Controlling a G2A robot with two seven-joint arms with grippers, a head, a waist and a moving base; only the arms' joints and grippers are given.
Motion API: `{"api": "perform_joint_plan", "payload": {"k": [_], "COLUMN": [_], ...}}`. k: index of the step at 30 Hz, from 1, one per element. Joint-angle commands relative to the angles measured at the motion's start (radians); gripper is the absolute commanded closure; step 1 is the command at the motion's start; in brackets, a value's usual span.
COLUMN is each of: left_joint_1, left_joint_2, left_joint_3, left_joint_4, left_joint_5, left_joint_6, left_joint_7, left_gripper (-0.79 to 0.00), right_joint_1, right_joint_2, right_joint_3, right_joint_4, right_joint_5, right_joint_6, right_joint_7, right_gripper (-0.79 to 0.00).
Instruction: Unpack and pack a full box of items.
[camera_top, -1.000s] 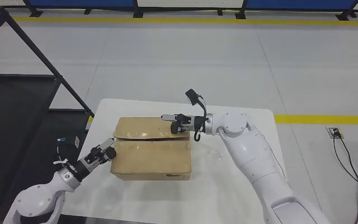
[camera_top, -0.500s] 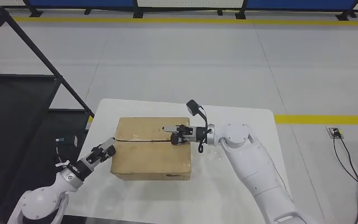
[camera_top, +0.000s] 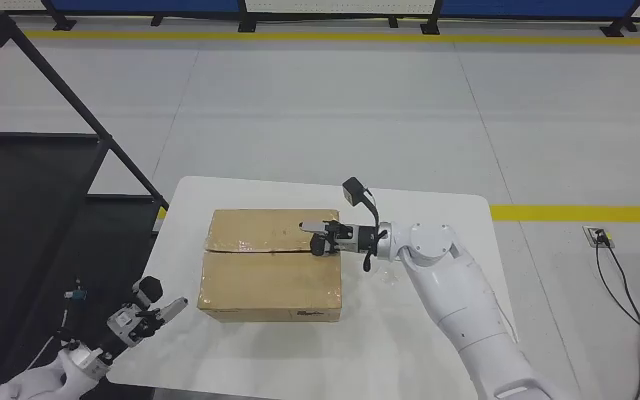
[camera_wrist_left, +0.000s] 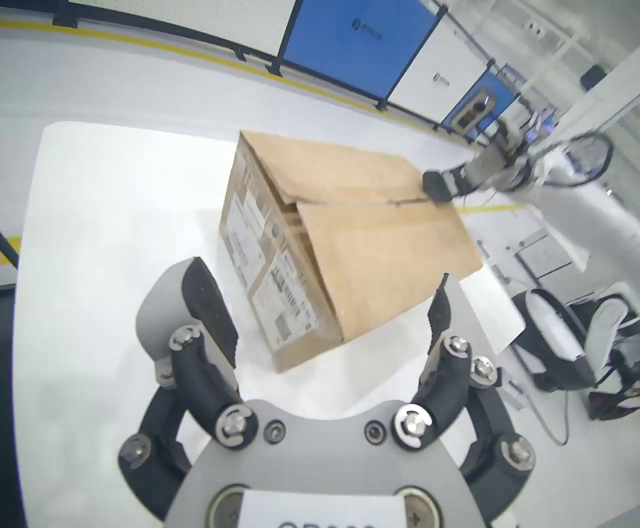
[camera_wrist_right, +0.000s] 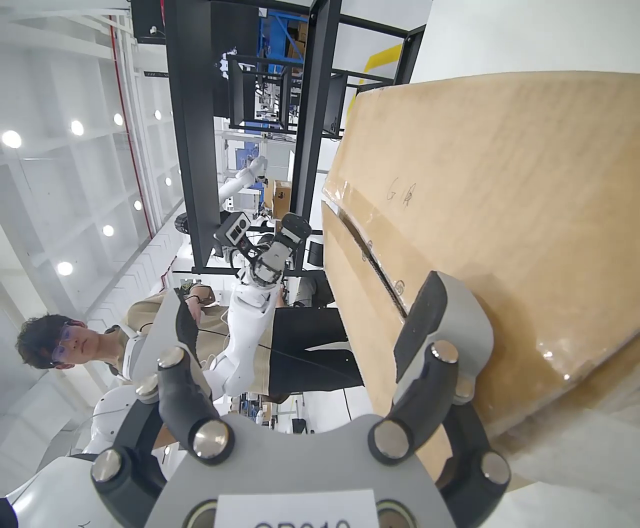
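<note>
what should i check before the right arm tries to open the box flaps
1. The box sits wholly on the table: ok.
2. Its top flaps lie closed, with the seam uncovered: ok.
3. The right gripper is open at the seam's end: ok.
4. It has a hold under a flap edge: cannot tell.
5. The left gripper is steadying the box: not ok. It is open and apart from the box, by the table's corner.
</note>
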Motion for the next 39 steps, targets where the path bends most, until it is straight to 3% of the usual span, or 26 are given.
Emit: {"api": "perform_joint_plan", "payload": {"k": [1, 4, 12, 26, 30, 34, 39], "left_joint_1": [0.004, -0.004, -0.093, -0.159, -0.144, -0.107, -0.075], "left_joint_2": [0.001, -0.003, -0.024, -0.04, -0.033, -0.02, -0.015], "left_joint_3": [0.002, 0.03, 0.17, 0.237, 0.194, 0.093, 0.014], "left_joint_4": [0.015, 0.041, 0.14, 0.212, 0.207, 0.158, 0.021], "left_joint_5": [0.119, 0.235, 0.51, 0.579, 0.511, 0.298, -0.044], "left_joint_6": [-0.027, -0.034, 0.098, 0.179, 0.107, 0.0, 0.047], "left_joint_7": [0.028, 0.091, 0.314, 0.42, 0.374, 0.265, 0.144], "left_gripper": [-0.785, -0.785, -0.785, -0.785, -0.785, -0.785, -0.785], "right_joint_1": [0.008, 0.016, 0.028, 0.018, 0.018, 0.018, 0.014], "right_joint_2": [0.0, 0.0, -0.001, 0.005, 0.007, 0.008, 0.011], "right_joint_3": [-0.004, -0.011, -0.029, -0.053, -0.057, -0.062, -0.078], "right_joint_4": [0.009, 0.022, 0.047, 0.035, 0.036, 0.036, 0.019], "right_joint_5": [0.005, 0.014, 0.032, 0.043, 0.048, 0.052, 0.019], "right_joint_6": [-0.005, -0.011, -0.03, -0.046, -0.048, -0.057, -0.078], "right_joint_7": [0.0, -0.001, -0.001, -0.006, -0.007, -0.005, -0.025], "right_gripper": [-0.785, -0.785, -0.785, -0.785, -0.785, -0.785, -0.785]}}
